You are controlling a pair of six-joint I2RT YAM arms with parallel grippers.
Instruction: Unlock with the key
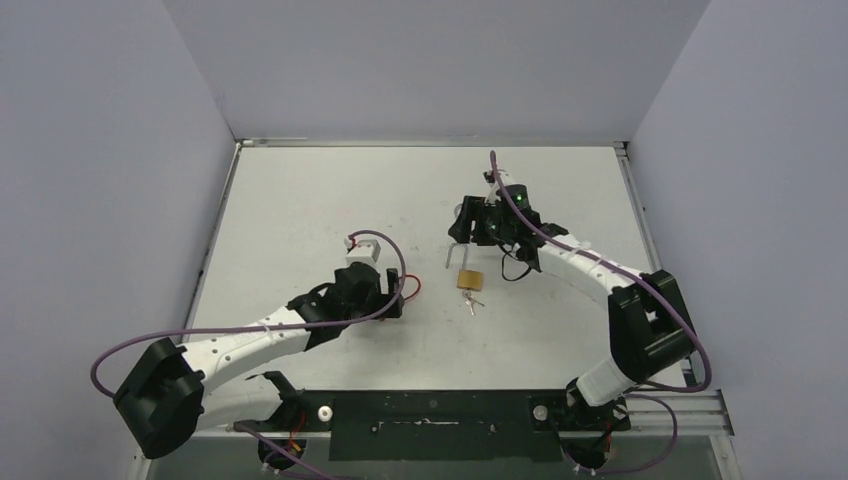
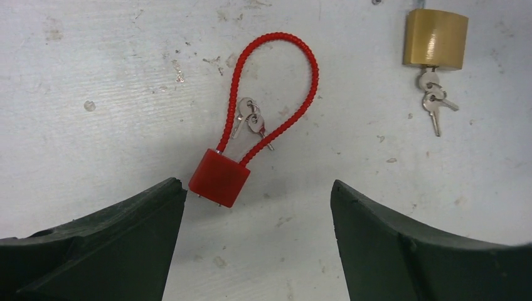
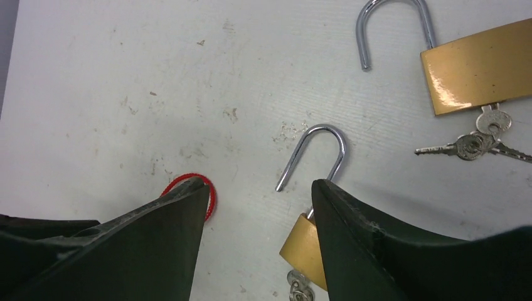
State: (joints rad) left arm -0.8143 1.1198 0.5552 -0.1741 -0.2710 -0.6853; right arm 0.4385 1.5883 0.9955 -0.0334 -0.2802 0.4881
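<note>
Both end effectors, left (image 2: 258, 191) and right (image 3: 260, 188), gape empty; the left may shove the red cable lock (image 2: 219, 177), missing its flat keys (image 2: 250, 119).

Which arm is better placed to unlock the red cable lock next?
Left. The open left pincer hangs over the red cable lock and its keys; the right pincer is above the brass padlocks, already open.

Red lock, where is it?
In the left wrist view, the red lock lies on the table just ahead of the left tool, left of the brass padlock.
</note>
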